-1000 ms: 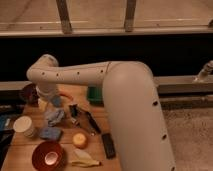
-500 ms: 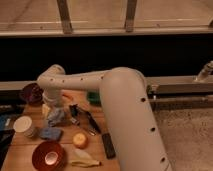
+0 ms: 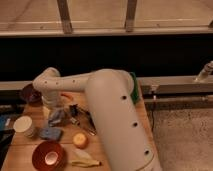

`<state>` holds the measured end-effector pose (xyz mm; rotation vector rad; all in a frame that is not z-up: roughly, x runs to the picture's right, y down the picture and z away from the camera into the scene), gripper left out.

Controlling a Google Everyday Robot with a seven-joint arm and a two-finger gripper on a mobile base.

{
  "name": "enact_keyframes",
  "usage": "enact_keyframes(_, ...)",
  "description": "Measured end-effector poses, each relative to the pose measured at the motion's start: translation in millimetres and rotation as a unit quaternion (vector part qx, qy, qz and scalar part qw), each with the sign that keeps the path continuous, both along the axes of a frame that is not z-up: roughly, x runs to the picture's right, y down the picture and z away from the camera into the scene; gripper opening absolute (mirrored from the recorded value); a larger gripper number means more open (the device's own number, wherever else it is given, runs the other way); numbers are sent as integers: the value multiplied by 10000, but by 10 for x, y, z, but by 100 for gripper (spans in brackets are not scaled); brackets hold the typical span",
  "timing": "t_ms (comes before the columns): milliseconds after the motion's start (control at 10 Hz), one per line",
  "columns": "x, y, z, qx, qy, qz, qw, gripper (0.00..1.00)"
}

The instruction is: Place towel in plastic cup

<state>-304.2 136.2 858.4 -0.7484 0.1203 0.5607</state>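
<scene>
The white arm [image 3: 112, 110] fills the middle of the view, rising well to the right of the plastic cup [image 3: 23, 125] and bending at an elbow up and right of it. From there it drops toward the wooden table [image 3: 19, 152] on which the cup stands. A red bowl [image 3: 48, 155] sits below and right of the cup, near the front edge. A dark bowl [image 3: 29, 93] sits above the cup, at the back.

The towel [image 3: 58, 118] is a crumpled grey-blue bundle just right of the cup and apart from it. A blue sponge [image 3: 50, 133] lies lower right of the cup, with a round yellow fruit [image 3: 80, 140] farther right again.

The gripper [image 3: 54, 112] is right of the cup, at the top of the towel. Whether it is clamped on the cloth I cannot tell — the wrist and the bundle hide it.

The step in hand looks like picking up the towel. Once gripped, the bundle should first be lifted clear of the cup's rim. It should then travel left until it hangs over the mouth and be lowered inside before release. A loose corner may drape over the rim, and the light cup could tip — so the descent should be centred and slow.
</scene>
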Motion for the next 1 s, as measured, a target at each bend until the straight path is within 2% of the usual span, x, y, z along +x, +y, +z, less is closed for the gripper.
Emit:
enact_keyframes(300, 32, 67, 142, -121, 237, -151, 9995, 66)
enact_keyframes(400, 57, 82, 163, -154, 227, -149, 9995, 64)
enact_keyframes(500, 53, 120, 158, -237, 146, -145, 9995, 58)
enact_keyframes(700, 69, 163, 162, -303, 29, -92, 9995, 35)
enact_keyframes(1000, 69, 225, 158, -328, -89, -77, 9994, 5)
